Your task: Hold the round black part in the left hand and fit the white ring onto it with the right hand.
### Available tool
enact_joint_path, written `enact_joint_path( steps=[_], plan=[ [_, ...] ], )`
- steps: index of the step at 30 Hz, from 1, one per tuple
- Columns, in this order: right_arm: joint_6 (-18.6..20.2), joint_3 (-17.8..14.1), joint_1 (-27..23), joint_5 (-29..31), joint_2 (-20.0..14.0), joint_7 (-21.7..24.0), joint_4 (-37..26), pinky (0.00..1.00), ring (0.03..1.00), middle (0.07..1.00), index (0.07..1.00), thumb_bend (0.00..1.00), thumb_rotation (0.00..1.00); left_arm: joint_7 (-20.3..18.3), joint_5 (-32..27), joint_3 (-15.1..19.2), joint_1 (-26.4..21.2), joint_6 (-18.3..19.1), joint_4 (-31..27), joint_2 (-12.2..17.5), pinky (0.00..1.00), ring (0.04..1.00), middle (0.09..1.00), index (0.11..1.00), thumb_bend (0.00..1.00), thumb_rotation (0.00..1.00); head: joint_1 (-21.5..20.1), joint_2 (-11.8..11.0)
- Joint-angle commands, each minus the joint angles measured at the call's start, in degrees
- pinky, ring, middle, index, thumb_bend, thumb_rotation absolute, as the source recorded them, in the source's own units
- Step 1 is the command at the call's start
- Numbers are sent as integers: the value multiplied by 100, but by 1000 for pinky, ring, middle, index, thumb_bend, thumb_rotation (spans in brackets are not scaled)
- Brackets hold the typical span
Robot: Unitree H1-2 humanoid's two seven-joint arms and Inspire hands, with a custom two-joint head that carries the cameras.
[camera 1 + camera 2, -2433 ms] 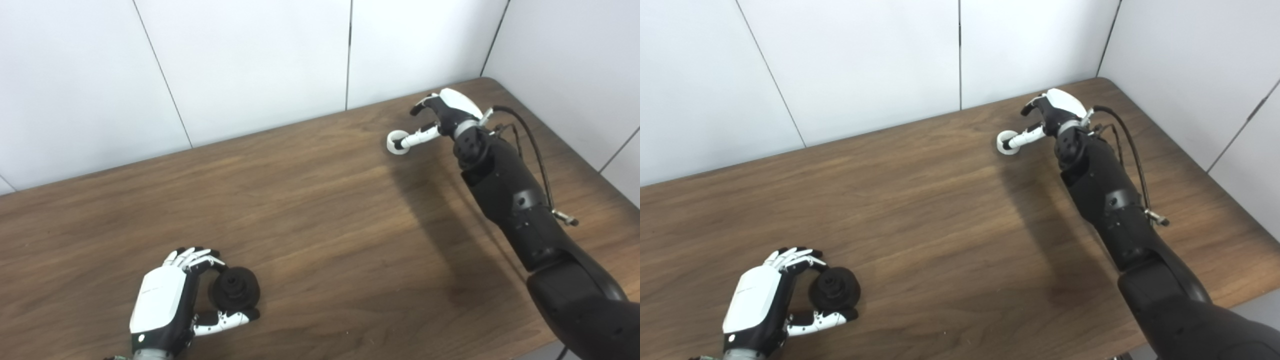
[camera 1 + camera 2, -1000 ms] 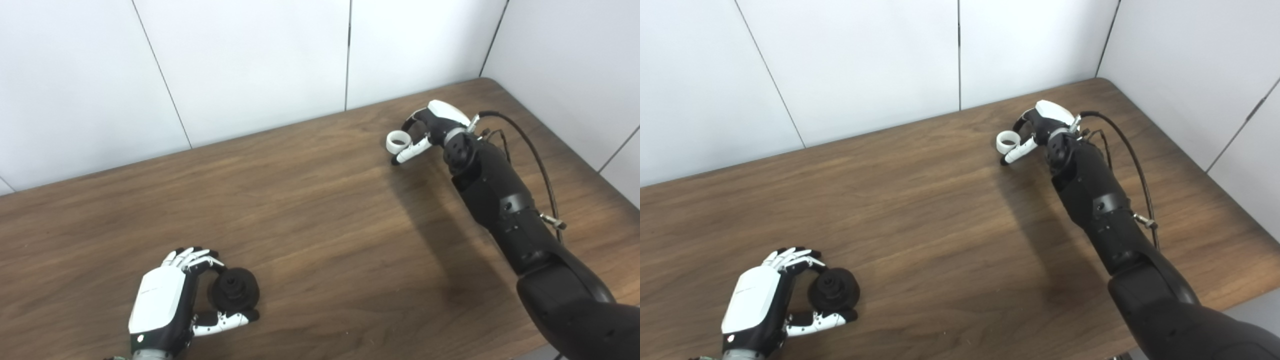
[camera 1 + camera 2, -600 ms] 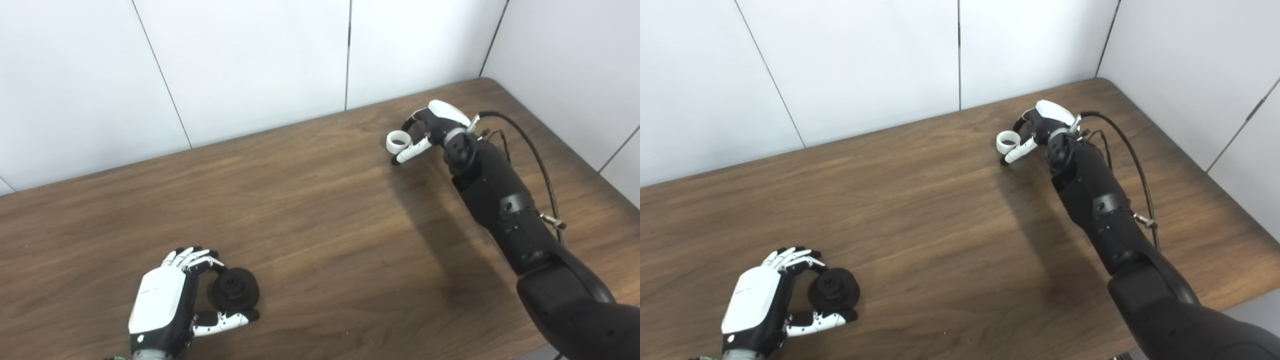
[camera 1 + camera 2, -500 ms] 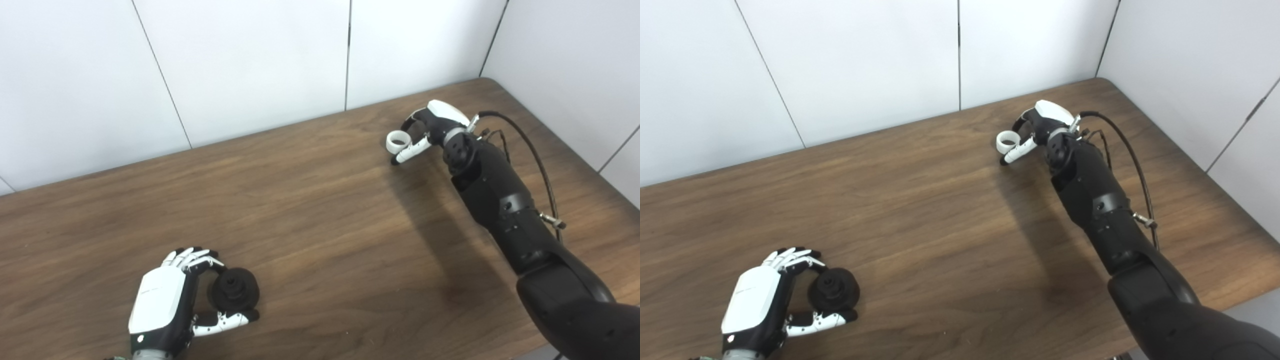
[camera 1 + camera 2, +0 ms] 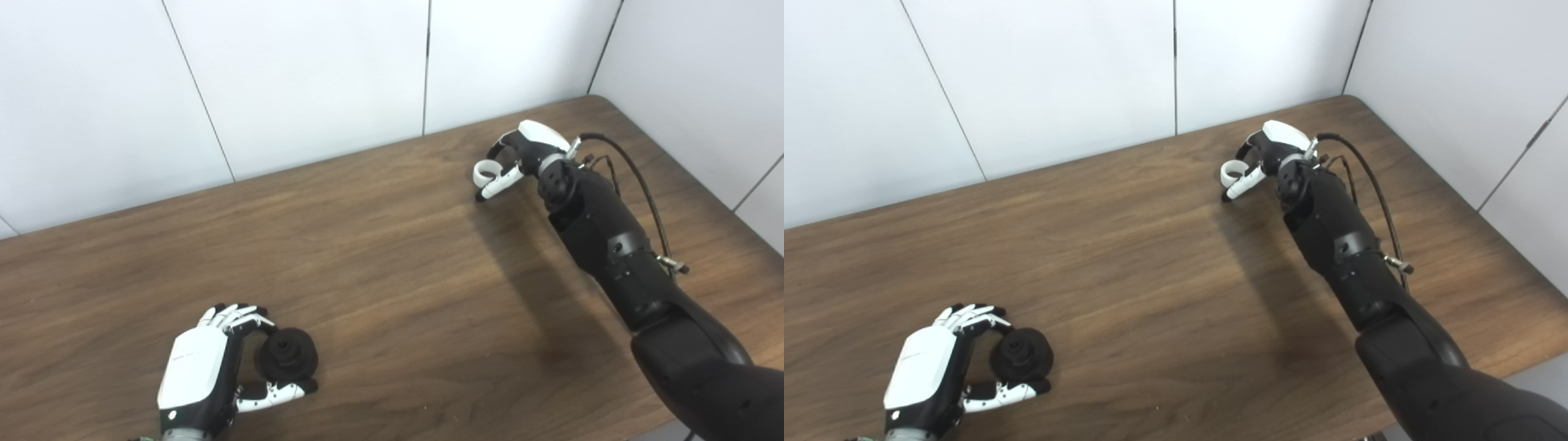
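Change: the right hand point(image 5: 520, 153) has drawn a little toward the left and in around the white ring point(image 5: 484, 173); the left hand and black part lie as before
Left hand point(image 5: 205, 373): low at the near left of the table, back plate up, fingers curled over the far side of the round black part point(image 5: 286, 361) and thumb along its near side, closed around it
Round black part: rests on the wood between those fingers and thumb, its hub facing up
Table point(image 5: 380, 269): dark wood, with the right arm's shadow falling across the middle
Right arm point(image 5: 1335, 245): reaches from the near right edge out to the far right, a black cable looping beside it
Right hand: open around the white ring, thumb pointing down-left at its near side
White ring: resting on the far table between the right thumb and fingers, well apart from the black part
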Motion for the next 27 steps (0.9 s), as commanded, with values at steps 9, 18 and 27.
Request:
enact_joint_path(
  steps=[9, 18, 27],
  plan=[
    [7, 12, -251, 18, -182, -184, -84, 979, 974, 918, 650, 758, 207, -388, 242, 13, 294, 386, 187, 152, 930, 860, 772, 483, 524, 52, 16, 21],
    [-86, 66, -136, 290, -210, -594, -177, 984, 943, 845, 487, 521, 134, -400, 320, -7, 291, 405, 160, 152, 926, 859, 773, 483, 524, 53, 39, 36],
    [-30, 279, -118, 395, -278, -692, -125, 978, 931, 830, 487, 518, 131, -450, 312, 9, 289, 433, 127, 132, 935, 863, 775, 483, 525, 53, 52, 43]
  ],
)
